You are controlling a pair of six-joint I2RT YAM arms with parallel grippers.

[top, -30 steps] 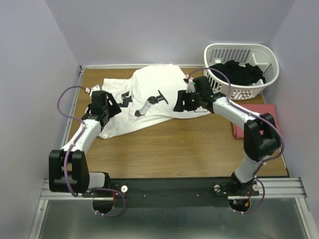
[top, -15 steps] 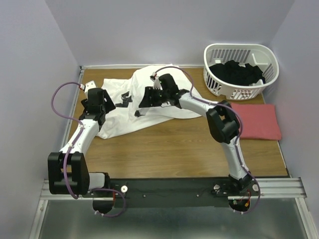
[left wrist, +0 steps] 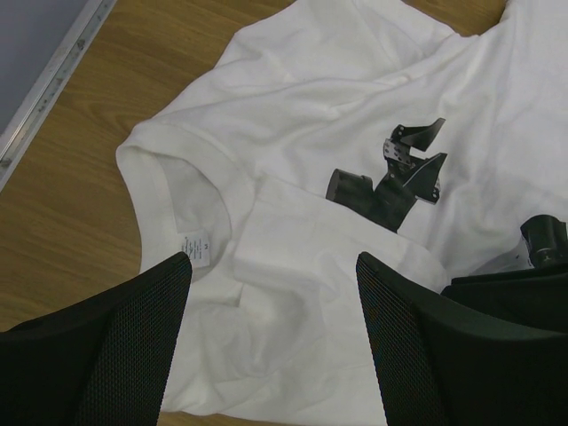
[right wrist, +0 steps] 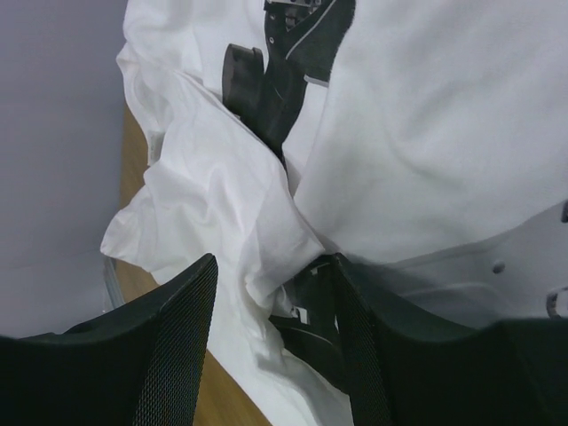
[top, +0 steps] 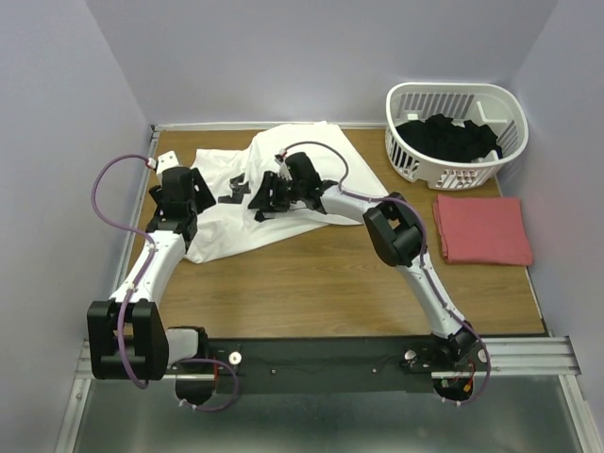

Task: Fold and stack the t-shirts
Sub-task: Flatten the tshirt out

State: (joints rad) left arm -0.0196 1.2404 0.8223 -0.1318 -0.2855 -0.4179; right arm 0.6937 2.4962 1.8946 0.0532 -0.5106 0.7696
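Only overhead: folded salmon-red t-shirt [top: 481, 229].

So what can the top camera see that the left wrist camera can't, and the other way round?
Only the top camera shows the white basket with dark clothes inside, and the folded salmon-red t-shirt lying just in front of it. Only the left wrist camera shows the collar with its little label, seen past the open left gripper. Both show the white t-shirt, spread out and rumpled, and the black print on it.
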